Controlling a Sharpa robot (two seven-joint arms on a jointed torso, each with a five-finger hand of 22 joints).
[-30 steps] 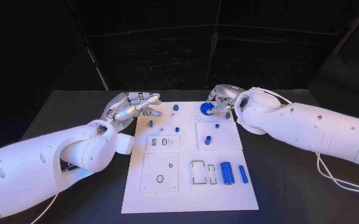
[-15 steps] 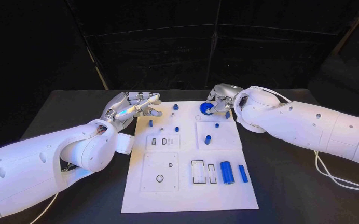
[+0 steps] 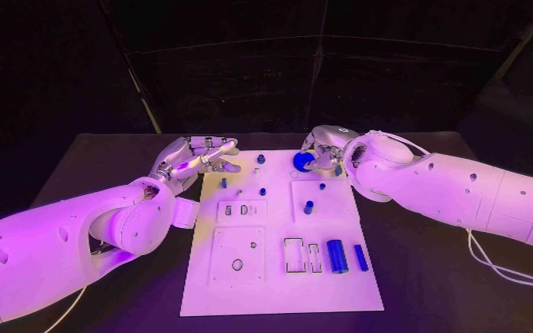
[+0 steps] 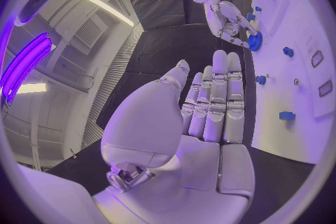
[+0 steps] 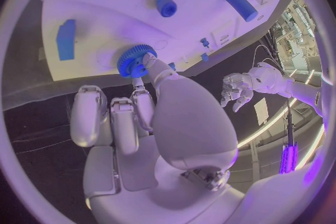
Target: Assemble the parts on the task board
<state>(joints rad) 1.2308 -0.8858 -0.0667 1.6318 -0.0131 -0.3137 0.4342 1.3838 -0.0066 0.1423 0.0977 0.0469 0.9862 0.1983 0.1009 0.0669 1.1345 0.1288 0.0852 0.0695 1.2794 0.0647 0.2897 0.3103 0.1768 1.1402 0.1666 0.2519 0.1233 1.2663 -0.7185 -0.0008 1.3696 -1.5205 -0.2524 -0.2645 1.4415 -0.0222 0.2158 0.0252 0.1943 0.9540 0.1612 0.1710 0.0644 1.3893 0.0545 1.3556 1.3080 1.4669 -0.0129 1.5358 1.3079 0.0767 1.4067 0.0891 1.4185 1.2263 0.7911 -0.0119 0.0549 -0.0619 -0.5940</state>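
A: What moved?
B: Right robot hand [image 3: 320,151] edged its pinched blue gear [image 3: 302,160] inward over the task board's [image 3: 278,287] far edge.
A: The left robot hand [image 3: 200,156]?
B: Unchanged, fingers straight and empty; seating looks imminent.

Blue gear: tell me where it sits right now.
The blue gear is at the task board's far edge in the head view, pinched by the right hand, beside a small blue peg.

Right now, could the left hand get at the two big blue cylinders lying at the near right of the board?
Probably not easily. The left hand hovers open off the task board's far left corner, while the two cylinders lie near its opposite near-right corner. Nothing blocks the path, but it is a long diagonal reach; the right hand holds the blue gear.
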